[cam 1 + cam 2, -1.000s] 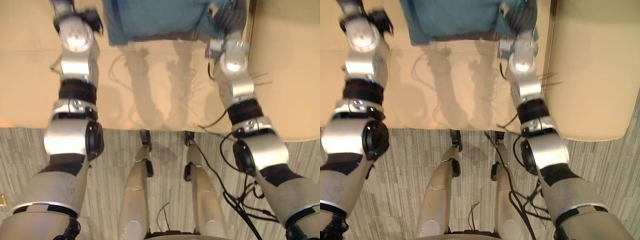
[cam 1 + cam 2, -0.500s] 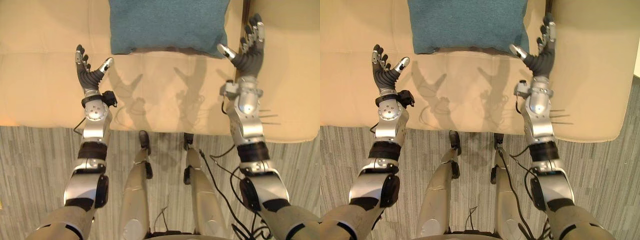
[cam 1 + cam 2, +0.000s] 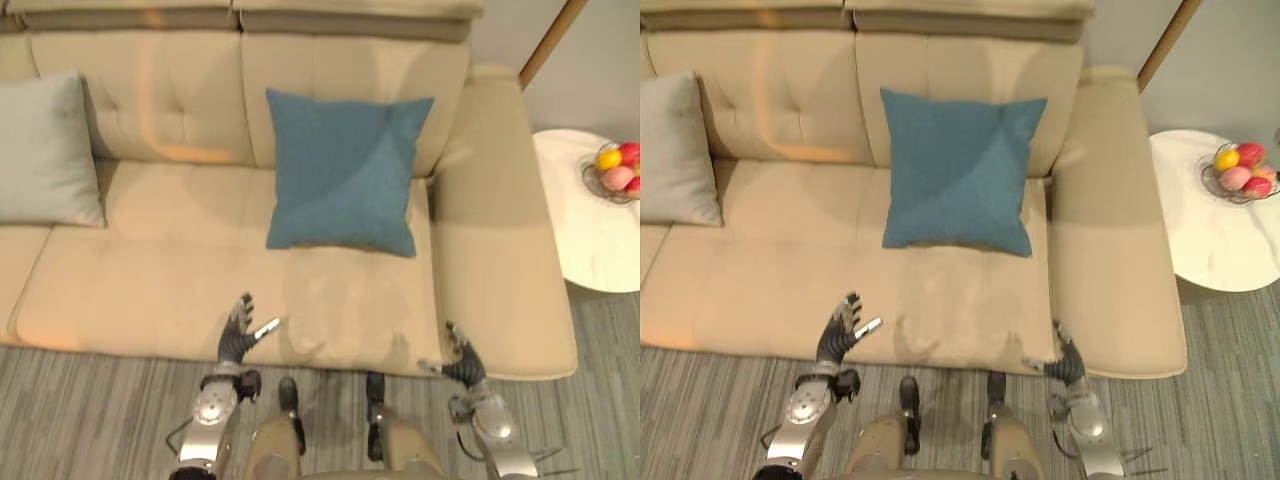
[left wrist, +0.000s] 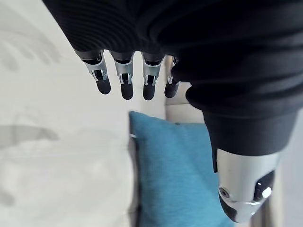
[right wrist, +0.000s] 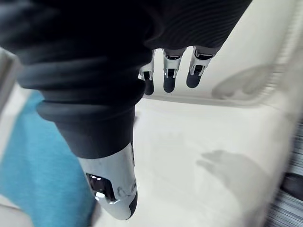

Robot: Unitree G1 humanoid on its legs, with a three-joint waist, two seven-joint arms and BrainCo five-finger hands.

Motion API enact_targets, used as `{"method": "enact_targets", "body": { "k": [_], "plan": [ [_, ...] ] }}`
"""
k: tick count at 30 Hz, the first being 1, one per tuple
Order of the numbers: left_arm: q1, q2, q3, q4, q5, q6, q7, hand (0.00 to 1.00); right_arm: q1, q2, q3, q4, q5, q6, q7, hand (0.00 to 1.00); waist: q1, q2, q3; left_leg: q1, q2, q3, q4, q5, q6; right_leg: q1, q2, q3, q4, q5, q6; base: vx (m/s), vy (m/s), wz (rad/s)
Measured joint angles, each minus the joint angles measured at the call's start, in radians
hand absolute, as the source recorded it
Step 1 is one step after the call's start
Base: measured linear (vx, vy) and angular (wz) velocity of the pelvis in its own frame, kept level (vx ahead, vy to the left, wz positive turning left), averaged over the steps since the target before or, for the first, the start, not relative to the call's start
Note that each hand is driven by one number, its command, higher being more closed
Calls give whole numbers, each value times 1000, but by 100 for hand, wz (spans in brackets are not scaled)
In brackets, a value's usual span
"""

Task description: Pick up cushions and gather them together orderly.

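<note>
Basically 0 of 2 gathered: blue cushion (image 3: 345,170) leans against the sofa (image 3: 160,270) back, grey cushion (image 3: 45,150) well apart at the left end. Left robot hand (image 3: 238,337) and right robot hand (image 3: 460,362) hover at the seat front, released and empty.

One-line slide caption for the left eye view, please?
Open left hand and right hand at the front edge of the beige sofa; blue cushion against the backrest, grey cushion left.

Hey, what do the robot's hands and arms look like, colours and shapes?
Both match. The left hand and right hand wear a dark ribbed cover over back and wrist. Slim silver fingers end in rounded dark tips; the thumb is thicker, silver, dark-tipped too. The forearms are rounded silver-grey shells.
</note>
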Motion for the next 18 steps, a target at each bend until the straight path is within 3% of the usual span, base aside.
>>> {"method": "enact_targets", "body": {
  "k": [7, 12, 13, 14, 15, 16, 17, 18],
  "plan": [
    [55, 19, 109, 302, 135, 36, -31, 0, 18, -16, -65, 265, -88, 16, 31, 0, -25, -1, -93, 167, -15, 86, -61, -27, -4, 101, -6, 84, -44, -1, 12, 9, 37, -36],
    [55, 19, 115, 374, 136, 44, -31, 0, 29, -35, -83, 325, -117, 42, 46, 0, -30, -2, -86, 194, -10, 127, -34, -38, 3, 74, -7, 103, 52, -24, 10, -26, 21, -28],
    [47, 17, 114, 370, 135, 44, -31, 0, 30, -35, -80, 328, -116, 48, 45, 0, -46, -10, -79, 181, -13, 136, -4, -42, 11, 38, -13, 99, 123, -26, 17, -96, 21, -16],
    [38, 13, 116, 367, 134, 45, -30, 0, 24, -34, -77, 329, -116, 48, 45, 0, -39, -3, -80, 161, 8, 144, -5, -39, 30, 24, -9, 107, 137, -30, 48, -113, 8, -11],
    [31, 8, 117, 362, 134, 45, -29, 0, 13, -30, -77, 327, -115, 48, 45, 0, -46, 8, -69, 147, 17, 146, 9, -38, 29, -6, -13, 97, 243, -87, 49, -143, -39, 14],
    [24, 4, 115, 355, 133, 44, -27, 0, 15, -17, -77, 336, -114, 49, 46, 0, -56, -6, -66, 140, 11, 125, 28, -36, 30, -66, -35, 75, 562, -219, 44, -111, -77, 51],
    [26, 0, 115, 352, 132, 46, -25, 0, 30, -1, -77, 353, -110, 49, 46, 0, -53, -13, -60, 139, 5, 103, 51, -36, 30, -50, -51, 85, 743, -285, 89, -105, -103, 66],
    [29, -1, 116, 350, 132, 51, -25, 0, 39, 9, -77, 360, -107, 50, 46, 0, -51, -23, -62, 133, 2, 85, 66, -35, 28, -19, -53, 92, 789, -306, 108, -69, -127, 61]
  ]
}}
